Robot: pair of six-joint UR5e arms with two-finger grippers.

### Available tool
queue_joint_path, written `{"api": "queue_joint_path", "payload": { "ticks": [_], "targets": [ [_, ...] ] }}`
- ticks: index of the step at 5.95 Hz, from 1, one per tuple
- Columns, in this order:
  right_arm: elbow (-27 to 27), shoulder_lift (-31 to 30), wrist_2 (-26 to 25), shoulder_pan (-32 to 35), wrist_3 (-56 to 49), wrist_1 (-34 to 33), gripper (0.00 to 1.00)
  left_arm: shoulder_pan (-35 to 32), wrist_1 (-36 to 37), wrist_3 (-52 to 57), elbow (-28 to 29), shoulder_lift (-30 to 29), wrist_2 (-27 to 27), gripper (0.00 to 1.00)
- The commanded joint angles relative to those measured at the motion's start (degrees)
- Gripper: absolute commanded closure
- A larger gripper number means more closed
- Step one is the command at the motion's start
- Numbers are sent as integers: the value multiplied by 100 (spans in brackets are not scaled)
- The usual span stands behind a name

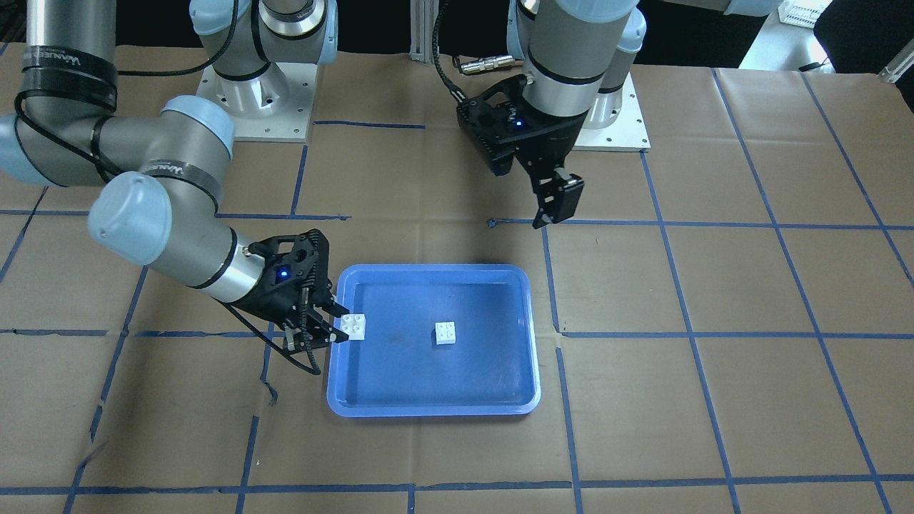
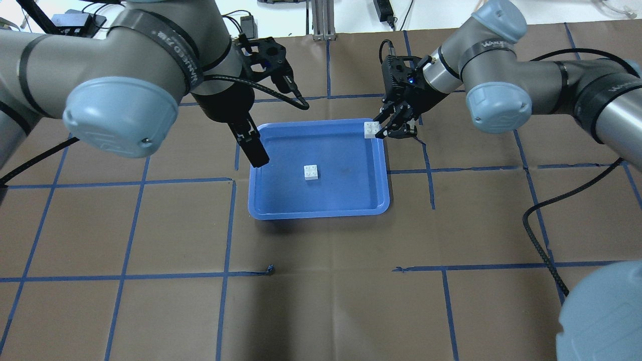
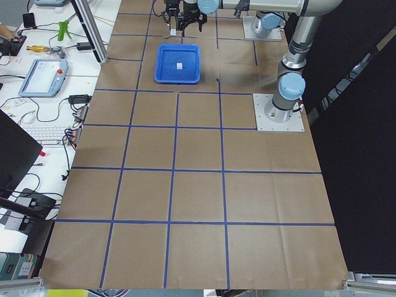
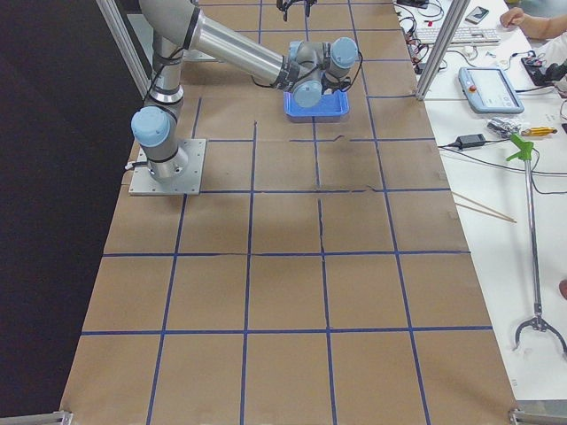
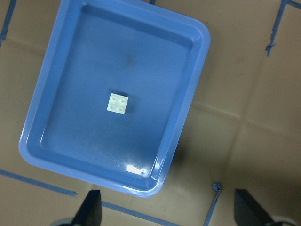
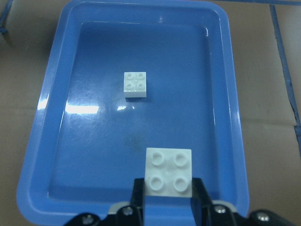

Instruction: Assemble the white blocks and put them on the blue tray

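One small square white plastic block (image 2: 312,172), its four studs up, lies flat on the floor of the shallow rectangular blue plastic tray (image 2: 321,214), about at its middle and well clear of every wall. The second white four-stud block (image 2: 371,129) is at the tray's right end, held in the air well above it, studs up and level. It is pinched between the two black fingers of the right gripper (image 2: 377,128), one finger on each of two opposite sides. The two blocks are well apart and not joined.

The left gripper (image 1: 559,202) hangs raised over the tray's left end. Its fingers are spread wide with nothing between them, and its wrist camera looks down on the whole tray and the loose block.

The tray rests on a table covered in brown paper (image 1: 714,285) crossed by a grid of blue tape lines.
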Motion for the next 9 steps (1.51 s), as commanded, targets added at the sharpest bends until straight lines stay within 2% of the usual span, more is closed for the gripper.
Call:
{"api": "queue_joint_path", "payload": {
  "ticks": [1,3,5,6,8,9],
  "targets": [
    [271,389,-11,397,721,-1065,74,556,-28,-1414,0,441,119,1],
    [719,653,-2,434,750,-1866,75,619,322,-3812,-35,478,110,1],
    [774,847,7,635,1089,-2263,75,645,411,-5144,95,469,119,1],
    [774,961,-2,706,1258,-2466,75,672,255,-5194,140,513,206,1],
    [783,979,-2,724,1259,-2459,75,794,-384,-5107,114,478,215,1],
    [783,979,-2,759,1277,-2451,75,847,-353,-5089,88,469,181,1]
  ]
}}
